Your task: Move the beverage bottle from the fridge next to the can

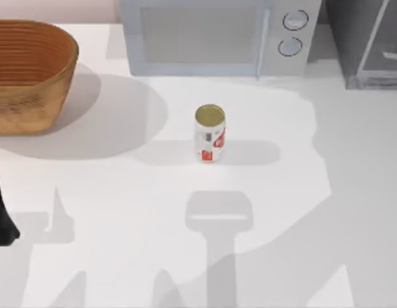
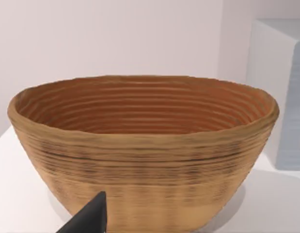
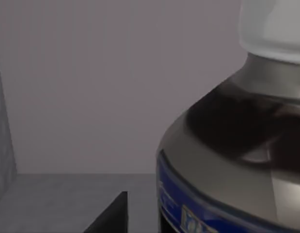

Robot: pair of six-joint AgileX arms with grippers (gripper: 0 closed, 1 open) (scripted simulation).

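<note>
Bottle (image 3: 237,160), one, filled the near right wrist view inside the grey fridge (image 3: 67,97), cut off; blue label writing unreadable; right pincer state: cannot tell. Left wrist view: one wicker basket (image 2: 140,160), dark fingertip (image 2: 91,218), pincer state untold. Top view: one can (image 1: 210,133) upright mid-tabletop (image 1: 313,224); one microwave (image 1: 217,35); fridge corner cropped.

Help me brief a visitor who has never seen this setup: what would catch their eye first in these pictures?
Probably the can, standing upright alone mid-table in front of the microwave. Next, the big woven basket at the table's far left, which looms large in the left wrist view. The right wrist view is striking too: the beverage bottle very close, white cap above a blue label band, against grey walls.
</note>
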